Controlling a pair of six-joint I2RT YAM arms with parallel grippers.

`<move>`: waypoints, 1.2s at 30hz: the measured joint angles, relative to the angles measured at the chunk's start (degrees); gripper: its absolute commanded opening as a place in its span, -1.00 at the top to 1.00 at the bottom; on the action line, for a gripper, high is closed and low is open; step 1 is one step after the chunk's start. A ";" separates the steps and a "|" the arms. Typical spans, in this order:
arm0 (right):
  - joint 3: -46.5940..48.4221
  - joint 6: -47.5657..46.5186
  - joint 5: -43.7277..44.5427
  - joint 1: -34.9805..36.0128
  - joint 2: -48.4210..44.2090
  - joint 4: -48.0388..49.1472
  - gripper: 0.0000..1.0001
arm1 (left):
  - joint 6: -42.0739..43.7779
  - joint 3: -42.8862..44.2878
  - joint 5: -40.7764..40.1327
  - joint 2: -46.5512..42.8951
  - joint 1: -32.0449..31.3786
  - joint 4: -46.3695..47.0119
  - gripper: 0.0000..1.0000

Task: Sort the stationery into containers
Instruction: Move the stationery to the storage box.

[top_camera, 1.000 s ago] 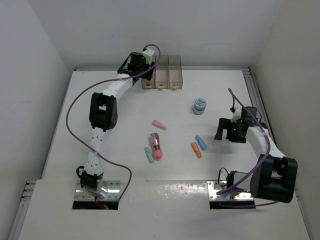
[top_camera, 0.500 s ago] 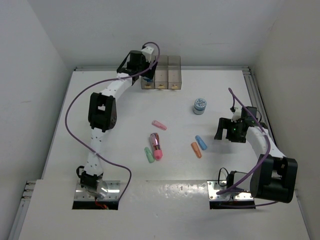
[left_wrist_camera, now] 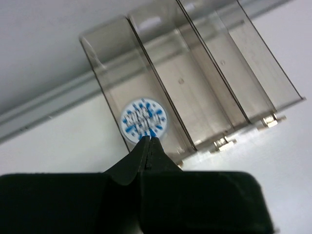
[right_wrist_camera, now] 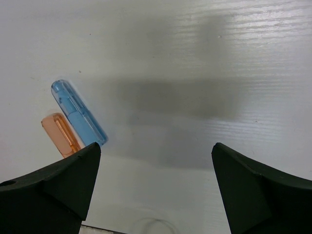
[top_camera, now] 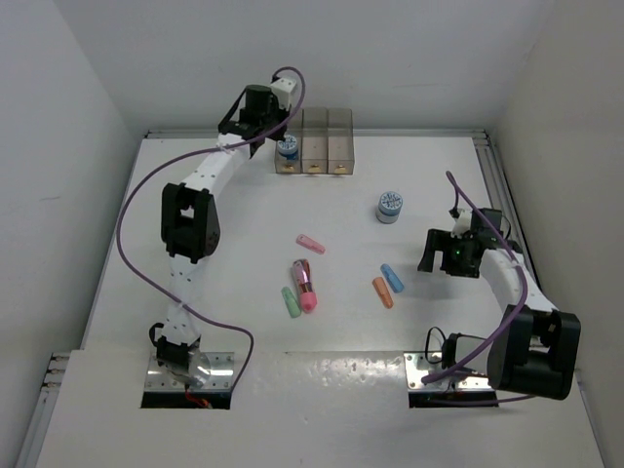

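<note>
One patterned cylinder [left_wrist_camera: 143,119] now sits in the leftmost bin [left_wrist_camera: 105,63], at the spot the left pincer [left_wrist_camera: 148,140] covered a moment ago. That pincer has lifted clear, fingers pressed together on nothing. The first piece looks sorted. The right pincer [right_wrist_camera: 156,180] hangs spread wide above the tabletop [right_wrist_camera: 195,48], near the blue capsule [right_wrist_camera: 78,112]. The second cylinder [top_camera: 389,206] waits unsorted.

A white worktop [top_camera: 341,341] sits between plain white walls [top_camera: 390,58]. A grey metal rail [top_camera: 409,132] runs along the worktop's far edge, and a second rail [top_camera: 492,175] runs down its right edge.
</note>
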 measured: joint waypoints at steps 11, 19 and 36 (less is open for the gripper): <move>-0.66 0.04 -0.22 0.00 0.00 0.15 -0.88 | -5.95 -0.37 6.88 1.11 0.04 -10.64 1.00; -1.11 0.46 -0.22 0.00 0.02 0.35 -0.88 | -7.34 -0.26 6.88 2.97 0.04 -12.96 1.00; -1.92 0.90 -0.22 0.00 0.44 0.94 -0.88 | -7.39 1.92 4.57 6.75 0.11 -11.21 1.00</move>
